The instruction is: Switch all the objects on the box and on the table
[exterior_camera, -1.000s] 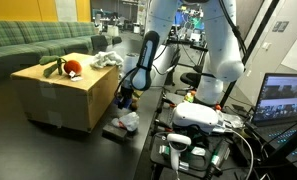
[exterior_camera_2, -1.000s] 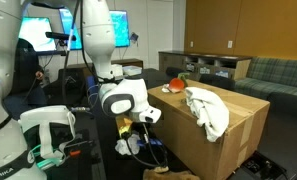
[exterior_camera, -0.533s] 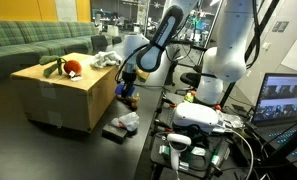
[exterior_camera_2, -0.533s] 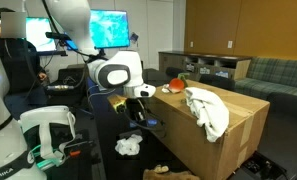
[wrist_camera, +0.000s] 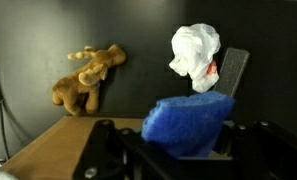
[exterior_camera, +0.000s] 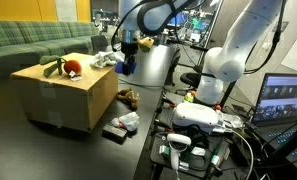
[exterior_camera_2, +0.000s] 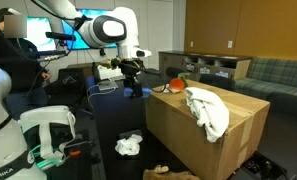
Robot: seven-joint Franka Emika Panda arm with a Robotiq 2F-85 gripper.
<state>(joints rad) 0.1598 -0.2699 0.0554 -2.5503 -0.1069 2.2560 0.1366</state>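
Clearance over the box edge is, in our judgement, what the coming move turns on. The gripper [exterior_camera_2: 135,86] is clenched on the blue item [wrist_camera: 193,118], which sits between the jaws in the wrist view and bulges out wider than the grip across that view. In both exterior views we see the load hanging in the air just off the side of the box [exterior_camera_2: 228,150], about level with its top or slightly above, not yet over the cardboard.

From the gripper, the box top lies sideways, across the nearest top edge. On that top the red-and-green plush [exterior_camera_2: 175,84] sits toward the far edge and the draped white cloth [exterior_camera_2: 208,110] spills over the near edge, with bare cardboard between them. We take that bare patch as the likely place to set the item down, so the move calls for travel across the edge and only then a descent. A tan corner of the box shows at the lower left of the wrist view, which tells us the edge is close.

Below on the tabletop [wrist_camera: 138,30] lie the brown toy [wrist_camera: 88,78], the crumpled white plastic bag and, touching that bag, the flat black block [wrist_camera: 234,72], all well apart from the gripper. By our reckoning the plush and the draped cloth have yet to come down.
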